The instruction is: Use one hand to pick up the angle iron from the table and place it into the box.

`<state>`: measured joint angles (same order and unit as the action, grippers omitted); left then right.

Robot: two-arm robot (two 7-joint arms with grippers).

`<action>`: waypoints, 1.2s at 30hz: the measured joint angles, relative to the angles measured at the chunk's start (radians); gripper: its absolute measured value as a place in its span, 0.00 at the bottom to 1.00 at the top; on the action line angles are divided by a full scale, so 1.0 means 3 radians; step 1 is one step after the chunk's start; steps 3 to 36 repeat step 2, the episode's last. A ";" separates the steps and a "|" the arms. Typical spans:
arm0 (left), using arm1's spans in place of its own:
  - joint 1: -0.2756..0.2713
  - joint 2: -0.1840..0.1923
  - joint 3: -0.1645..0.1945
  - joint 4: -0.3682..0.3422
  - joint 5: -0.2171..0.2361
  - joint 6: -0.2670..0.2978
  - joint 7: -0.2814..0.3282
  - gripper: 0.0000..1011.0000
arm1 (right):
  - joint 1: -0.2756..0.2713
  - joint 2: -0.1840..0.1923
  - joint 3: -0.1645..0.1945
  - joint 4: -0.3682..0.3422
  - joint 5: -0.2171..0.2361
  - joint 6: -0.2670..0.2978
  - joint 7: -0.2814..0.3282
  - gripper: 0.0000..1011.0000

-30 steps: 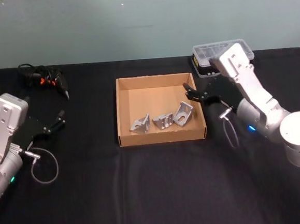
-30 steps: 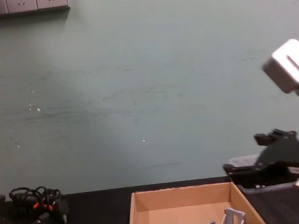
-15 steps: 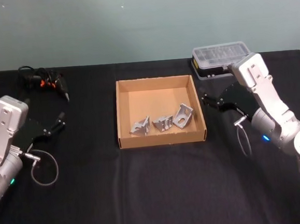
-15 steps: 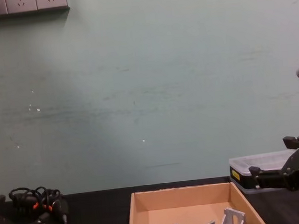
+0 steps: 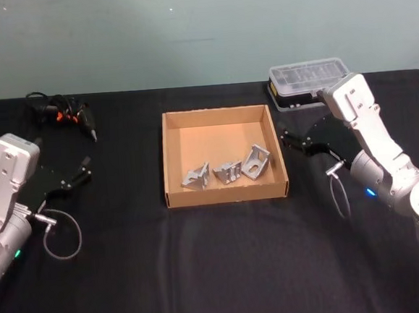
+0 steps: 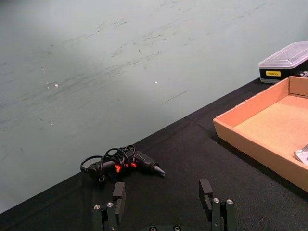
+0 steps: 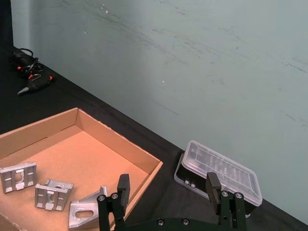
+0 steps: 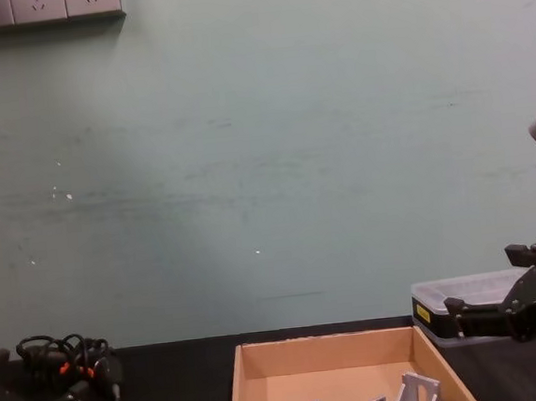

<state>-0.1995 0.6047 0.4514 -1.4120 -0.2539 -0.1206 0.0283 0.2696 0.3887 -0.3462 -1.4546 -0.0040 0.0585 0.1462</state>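
On the black table [image 5: 218,272] the box [image 5: 172,159] holds three angle irons [image 5: 227,169]; the right tool [image 5: 290,143] beside it gapes empty.

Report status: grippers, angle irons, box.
Right gripper jaws open, empty, beside tan cardboard box. Left gripper open, parked left. Three silver metal angle irons inside box.

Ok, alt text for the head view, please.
Three angle irons lie in the box at the centre of the table. The open right gripper sits just right of the box, and the open left gripper is parked far left.
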 joint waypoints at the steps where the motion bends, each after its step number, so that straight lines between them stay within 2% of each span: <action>1: 0.0000 0.0000 0.0000 0.0000 0.0000 0.0000 0.0000 0.99 | 0.0000 0.0000 0.0000 0.0000 0.0001 0.0001 0.0000 0.99; 36: 0.0000 0.0000 0.0000 0.0000 0.0000 0.0000 0.0000 0.99 | 0.0000 0.0000 -0.0001 0.0000 0.0001 0.0001 0.0000 0.99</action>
